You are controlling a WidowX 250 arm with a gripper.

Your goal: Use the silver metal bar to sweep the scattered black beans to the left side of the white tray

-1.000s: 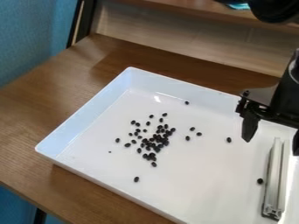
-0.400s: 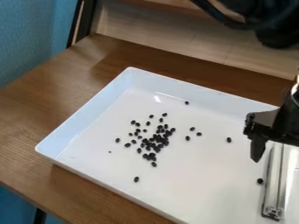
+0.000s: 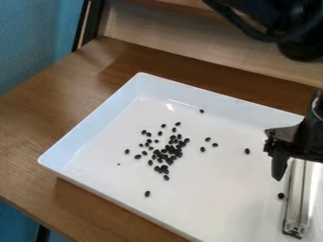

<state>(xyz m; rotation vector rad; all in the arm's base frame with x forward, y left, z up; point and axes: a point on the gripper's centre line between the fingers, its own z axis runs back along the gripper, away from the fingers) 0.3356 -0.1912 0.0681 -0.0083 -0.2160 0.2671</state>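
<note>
1. Camera view, the thing nearest the jaws: a long metal rail (image 3: 294, 208) lies at the right of the white tray (image 3: 101, 124). Its far end runs up under the black gripper (image 3: 304, 183), between the jaws' line on the left and the right edge; its near end reaches toward the near side.
2. The jaws stand apart, with one finger (image 3: 279, 166) pointing down just left of the rail's far part. Their full spread cannot be told. Nothing is seen clamped; whether the finger touches the rail or tray cannot be told.
3. A lone black bean (image 3: 281, 195) lies just left of the rail, nearer than the finger. Another single bean (image 3: 247, 151) sits left of the gripper.
4. A loose cluster of black beans (image 3: 167, 153) lies well left of the gripper, with stray ones around it.
5. The tray rests on a brown wooden table (image 3: 38, 123), before a pale wooden panel (image 3: 189, 42).
</note>
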